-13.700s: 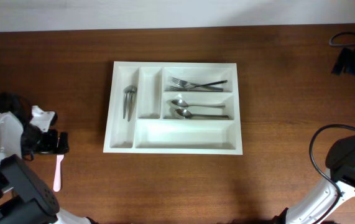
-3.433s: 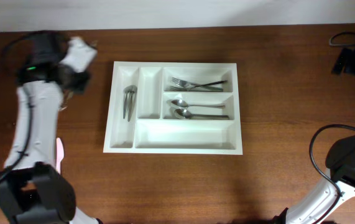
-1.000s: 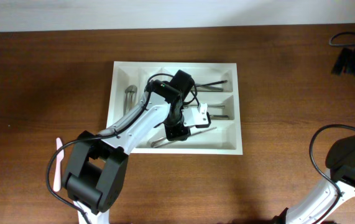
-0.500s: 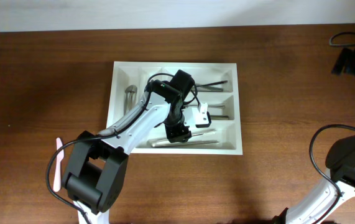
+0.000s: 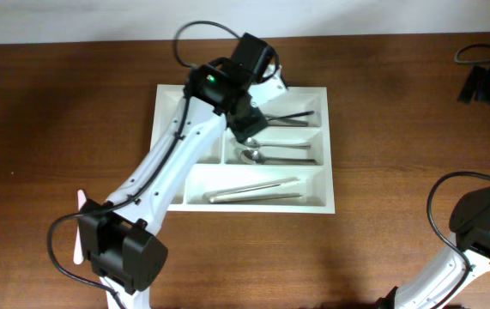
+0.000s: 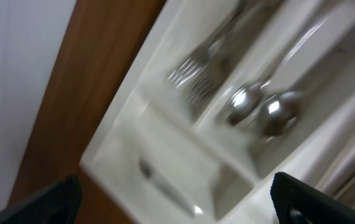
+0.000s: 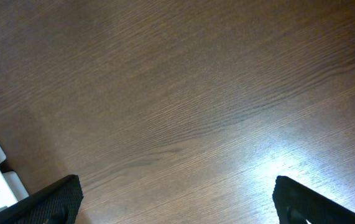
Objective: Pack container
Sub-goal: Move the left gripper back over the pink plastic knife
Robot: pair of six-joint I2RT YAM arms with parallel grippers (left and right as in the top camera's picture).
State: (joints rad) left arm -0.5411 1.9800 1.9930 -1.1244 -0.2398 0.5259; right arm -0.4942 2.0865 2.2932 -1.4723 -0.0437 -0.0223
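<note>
At lower left a pink utensil [image 5: 75, 251] lies on the bench [image 5: 399, 103] by the left arm [image 5: 176, 154]. The arm extends over the upper part of the container [image 5: 253, 209], mid-frame, with the left jaws wide open and empty. Forks [image 6: 193, 84], spoons [image 5: 251, 156] and long silver pieces [image 5: 253, 190] lie in its three horizontal slots. At right, the right jaws gape over bare wood.
</note>
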